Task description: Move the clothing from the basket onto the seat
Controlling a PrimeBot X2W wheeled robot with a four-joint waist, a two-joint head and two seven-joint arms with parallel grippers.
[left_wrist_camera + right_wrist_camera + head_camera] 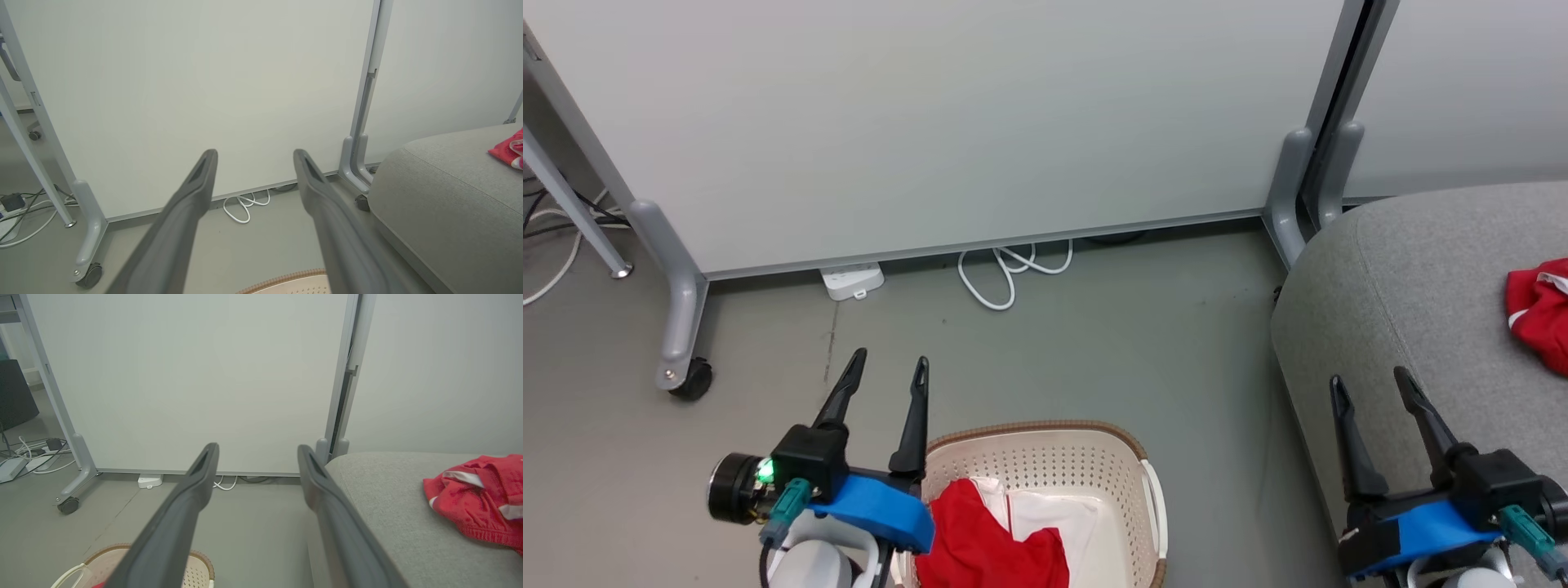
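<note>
The cream basket (1127, 482) with a brown rim stands on the floor at the bottom centre, holding red clothing (980, 539) with white lining. Its rim also peeks into the left wrist view (286, 281) and the right wrist view (196, 563). A second red garment (1539, 310) lies on the grey seat (1405, 278) at the right, also seen as a red garment (478, 502) on the seat (392, 506). My left gripper (888, 367) hangs open just left of the basket's rim, empty. My right gripper (1372, 384) is open and empty over the seat's near-left edge.
A white partition panel (931, 114) on grey castor legs (678, 327) closes off the back. A white power strip (852, 280) and a looped white cable (1005, 273) lie at its foot. Grey floor (1094, 343) stretches between panel, basket and seat.
</note>
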